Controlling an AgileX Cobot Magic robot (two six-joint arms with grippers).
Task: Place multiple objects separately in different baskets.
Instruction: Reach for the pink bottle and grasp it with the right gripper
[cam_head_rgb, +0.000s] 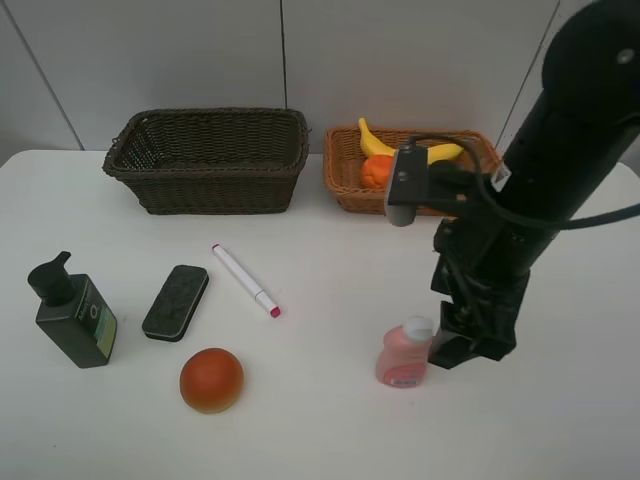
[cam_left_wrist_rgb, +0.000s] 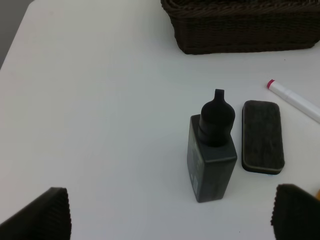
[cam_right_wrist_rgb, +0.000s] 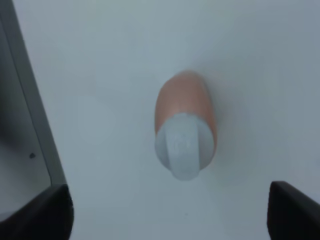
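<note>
A pink bottle (cam_head_rgb: 404, 353) with a white cap stands near the table's front. My right gripper (cam_head_rgb: 455, 345) hangs just to its right, open, holding nothing. From the right wrist view the pink bottle (cam_right_wrist_rgb: 185, 125) lies ahead of the open right gripper (cam_right_wrist_rgb: 167, 215). The left gripper (cam_left_wrist_rgb: 170, 220) is open above the table, near the dark green pump bottle (cam_left_wrist_rgb: 212, 155), black eraser (cam_left_wrist_rgb: 262, 136) and white marker (cam_left_wrist_rgb: 295, 100). A red-orange ball fruit (cam_head_rgb: 211, 380) sits at the front. The yellow banana (cam_head_rgb: 375, 143) and tangerine (cam_head_rgb: 377, 172) lie in the light basket (cam_head_rgb: 340, 190). The dark basket (cam_head_rgb: 207, 160) holds nothing visible.
The pump bottle (cam_head_rgb: 75, 312), eraser (cam_head_rgb: 176, 302) and marker (cam_head_rgb: 245, 280) sit in a row on the left half of the white table (cam_head_rgb: 320, 250). My black right arm (cam_head_rgb: 540, 200) crosses in front of the light basket's right end. The left arm is outside the exterior view.
</note>
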